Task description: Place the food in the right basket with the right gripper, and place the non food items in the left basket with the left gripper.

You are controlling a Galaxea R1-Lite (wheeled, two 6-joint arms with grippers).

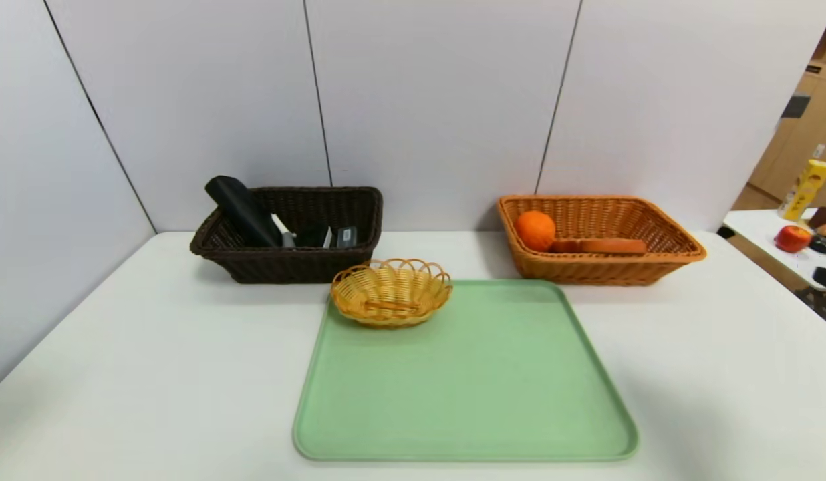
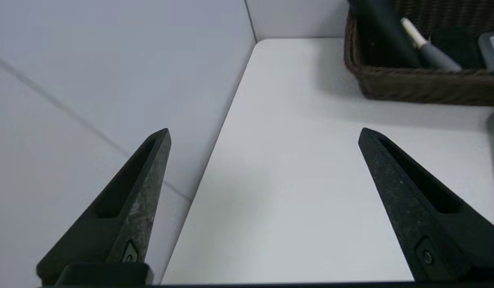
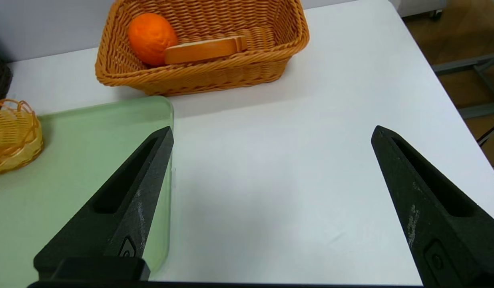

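Observation:
The orange [image 1: 535, 230] and the bread slice [image 1: 612, 246] lie in the orange-tan right basket [image 1: 680, 240]; they also show in the right wrist view, orange [image 3: 151, 38], bread [image 3: 203, 50], basket [image 3: 215, 76]. The dark brown left basket [image 1: 252, 264] holds the black pouch [image 1: 242, 210], the grey case with a barcode [image 1: 346, 236] and the grey-handled peeler [image 2: 431, 52]. The white oblong case is hidden. My left gripper [image 2: 265, 134] is open and empty over bare table, short of the left basket [image 2: 423, 86]. My right gripper [image 3: 271, 134] is open and empty beside the tray. Neither shows in the head view.
A green tray [image 1: 466, 401] lies in the table's middle with a small round yellow basket [image 1: 391, 292] on its far left corner. Walls stand behind and to the left. A side table at the far right holds a red apple [image 1: 792, 238] and a yellow carton [image 1: 806, 189].

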